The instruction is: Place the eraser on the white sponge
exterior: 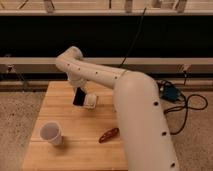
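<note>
My gripper point(79, 95) hangs from the white arm over the back middle of the wooden table point(60, 150). The black eraser point(79, 97) is at its tip, tilted, right beside the white sponge point(91, 101). The eraser's right edge touches or overlaps the sponge's left side. The sponge lies on the table, partly hidden by the arm.
A white paper cup point(51, 134) stands at the front left of the table. A reddish-brown elongated object point(108, 134) lies at the front right, next to my arm's big forearm point(142, 125). Cables and a blue box point(170, 92) lie on the floor to the right.
</note>
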You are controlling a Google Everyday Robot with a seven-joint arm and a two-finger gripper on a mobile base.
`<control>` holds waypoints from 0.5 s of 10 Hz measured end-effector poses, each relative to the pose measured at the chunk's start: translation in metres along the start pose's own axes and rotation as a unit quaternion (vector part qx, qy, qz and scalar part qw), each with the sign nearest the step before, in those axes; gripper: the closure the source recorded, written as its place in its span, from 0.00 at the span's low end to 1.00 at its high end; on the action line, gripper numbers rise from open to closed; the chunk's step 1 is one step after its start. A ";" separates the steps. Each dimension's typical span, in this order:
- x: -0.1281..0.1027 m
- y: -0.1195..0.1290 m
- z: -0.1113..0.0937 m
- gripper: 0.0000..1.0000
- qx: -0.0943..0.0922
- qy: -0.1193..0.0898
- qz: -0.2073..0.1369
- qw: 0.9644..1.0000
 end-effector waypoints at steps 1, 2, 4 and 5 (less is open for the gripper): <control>0.004 0.007 0.006 0.96 -0.004 -0.003 0.008 1.000; 0.006 0.012 0.011 0.89 -0.006 -0.005 0.013 1.000; 0.008 0.026 0.029 0.67 -0.009 -0.015 0.032 0.999; 0.010 0.031 0.036 0.57 -0.008 -0.017 0.040 0.999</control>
